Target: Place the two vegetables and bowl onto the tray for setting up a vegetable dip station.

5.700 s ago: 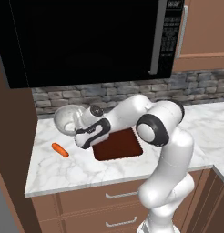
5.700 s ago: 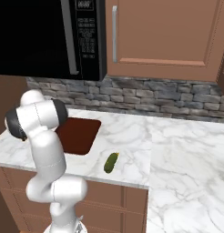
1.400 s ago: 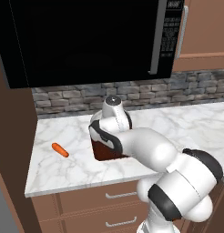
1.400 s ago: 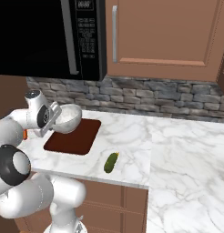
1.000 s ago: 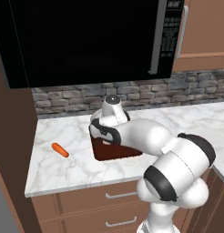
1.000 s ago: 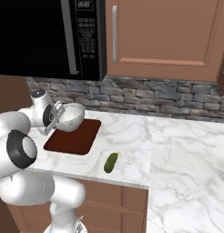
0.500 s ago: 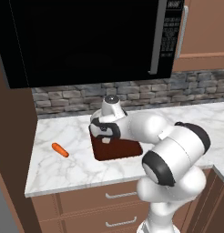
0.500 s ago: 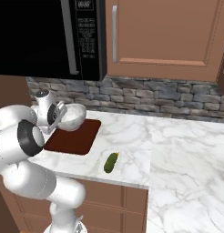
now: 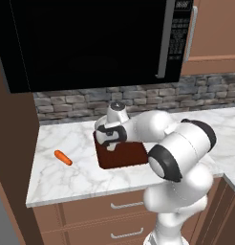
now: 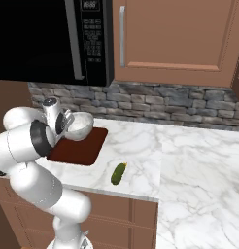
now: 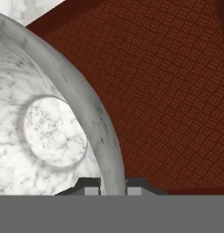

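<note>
My gripper (image 11: 113,184) is shut on the rim of the white-grey speckled bowl (image 11: 45,132), one finger inside and one outside. The bowl (image 10: 78,125) is at the back of the dark reddish-brown tray (image 10: 77,151), low over it; whether it touches I cannot tell. The tray's woven floor (image 11: 168,91) spreads under the bowl's rim. The orange carrot (image 9: 62,157) lies on the counter left of the tray (image 9: 124,155). The green cucumber (image 10: 118,173) lies on the counter right of the tray, near the front edge.
A black microwave (image 9: 90,43) hangs low over the counter, with wood cabinets (image 10: 175,34) beside it. A stone backsplash (image 10: 179,104) runs behind. The marble counter (image 10: 199,160) stretches far to the right, and its left end meets a brown wall (image 9: 14,143).
The bowl has barely shifted over the tray's back part. The arm's elbow has risen and folded closer to the hand. The carrot and the cucumber lie where they were.
</note>
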